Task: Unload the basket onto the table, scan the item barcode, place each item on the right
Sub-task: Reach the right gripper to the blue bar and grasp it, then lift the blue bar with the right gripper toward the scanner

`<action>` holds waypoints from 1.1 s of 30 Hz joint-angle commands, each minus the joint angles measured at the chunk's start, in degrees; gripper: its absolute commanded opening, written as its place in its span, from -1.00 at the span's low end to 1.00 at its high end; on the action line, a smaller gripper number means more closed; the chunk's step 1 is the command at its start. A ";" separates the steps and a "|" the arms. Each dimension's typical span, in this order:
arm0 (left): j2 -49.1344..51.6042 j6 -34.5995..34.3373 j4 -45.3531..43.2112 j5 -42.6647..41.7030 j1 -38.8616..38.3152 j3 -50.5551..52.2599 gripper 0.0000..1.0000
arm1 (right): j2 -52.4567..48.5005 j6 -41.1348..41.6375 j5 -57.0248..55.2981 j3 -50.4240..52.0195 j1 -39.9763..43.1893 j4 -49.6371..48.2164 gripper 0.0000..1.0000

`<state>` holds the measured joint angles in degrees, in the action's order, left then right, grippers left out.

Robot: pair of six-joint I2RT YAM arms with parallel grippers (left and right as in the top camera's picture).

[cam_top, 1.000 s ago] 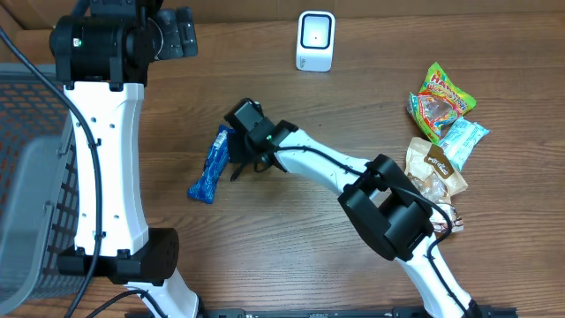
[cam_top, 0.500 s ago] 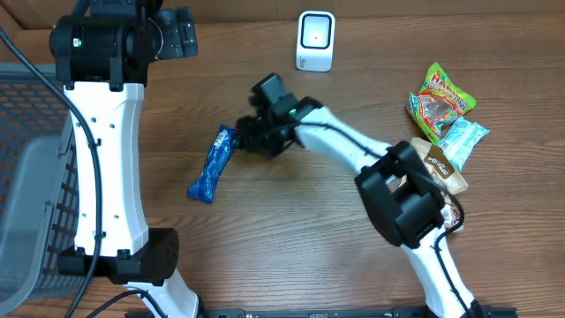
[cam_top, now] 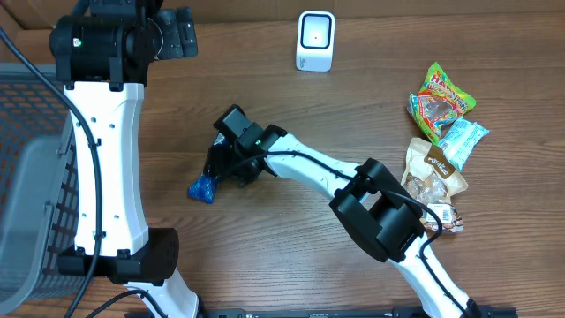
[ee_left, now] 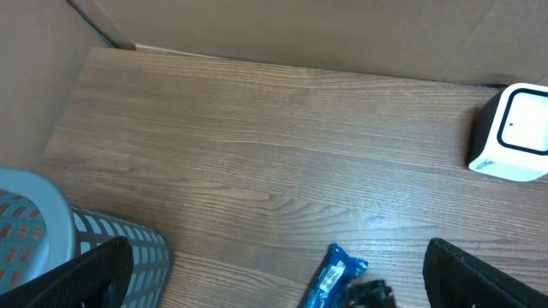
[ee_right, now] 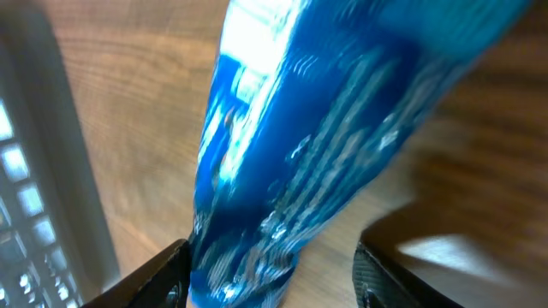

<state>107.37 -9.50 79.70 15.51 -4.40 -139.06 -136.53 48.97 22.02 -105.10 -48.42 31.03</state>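
My right pincer [ee_right: 270, 265] stands low over the table [cam_top: 265, 256], released, with its two fingers straddling the blue snack packet [ee_right: 291, 145]. One finger [ee_right: 167, 274] lies against the packet's edge. The other finger is apart from it, with bare wood showing in the gap, so no grip is made. The packet lies flat on the table and runs lengthwise away from the pincer between the jaws. No barcode can be made out on the face that shows. Beyond the pincer and well apart from it, the white scanner [cam_top: 315, 41] stands upright near the table's far edge, with nothing in front of its window. My left pincer [ee_left: 276, 257] hangs above the table farther off, fully released and empty, and the grey basket [cam_top: 26, 177] sits past it. Judgement: the task is at an early stage. The approach to the packet is done. Left to do: close on the packet, lift it, carry it to the scanner, and present the barcode face.
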 commanded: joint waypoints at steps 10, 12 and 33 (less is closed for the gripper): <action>0.20 -0.37 -0.15 0.55 -0.11 -0.07 0.99 | -2.78 -1.01 -13.92 -0.96 9.99 15.06 0.07; 0.20 -0.37 -0.17 0.55 -0.11 -0.07 0.99 | -2.78 -5.95 -8.61 -0.96 12.22 15.12 0.06; 0.20 -0.37 -0.17 0.55 -0.11 -0.07 0.99 | -4.37 -32.92 14.34 -1.05 20.94 1.79 0.29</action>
<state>107.37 -9.50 79.70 15.51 -4.40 -139.06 -138.52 19.25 35.18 -106.80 -24.80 32.97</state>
